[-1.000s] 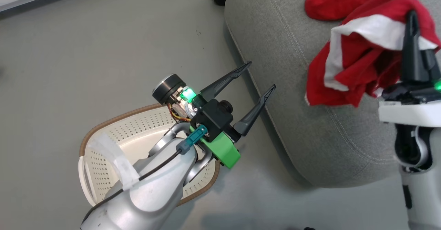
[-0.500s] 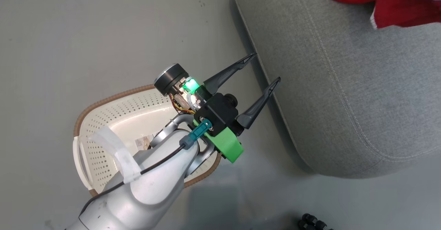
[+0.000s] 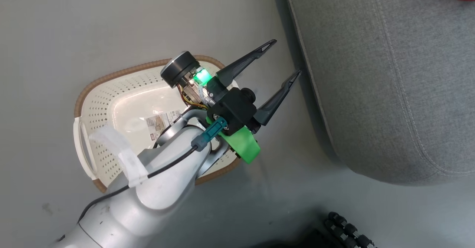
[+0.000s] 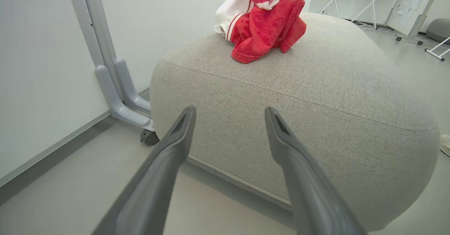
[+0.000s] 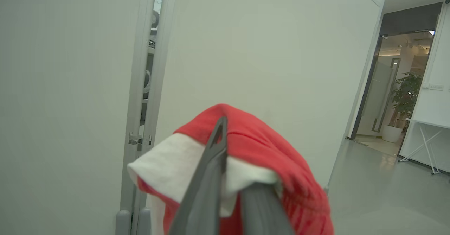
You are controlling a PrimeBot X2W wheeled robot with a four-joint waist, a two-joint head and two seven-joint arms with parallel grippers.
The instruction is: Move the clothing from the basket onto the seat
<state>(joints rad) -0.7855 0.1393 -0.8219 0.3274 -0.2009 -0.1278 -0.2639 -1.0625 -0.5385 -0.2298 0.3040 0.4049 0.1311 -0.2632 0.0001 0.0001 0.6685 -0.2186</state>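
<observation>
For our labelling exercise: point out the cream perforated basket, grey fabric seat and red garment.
cream perforated basket (image 3: 98, 108): head view, inner wall.
grey fabric seat (image 4: 351, 150): left wrist view, front side.
red garment (image 4: 267, 34): left wrist view, middle fold.

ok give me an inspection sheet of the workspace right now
surface: grey floor under basket and seat
job's things: basket empty, label showing; clothing on seat top; a garment pinched by right gripper
clutter: black ribbed object, floor near seat
grippers: left gripper open, empty, between basket and seat; right gripper shut on garment
cables: black cable taped along left forearm
surroundings: white partition on casters, doorway, potted plant
</observation>
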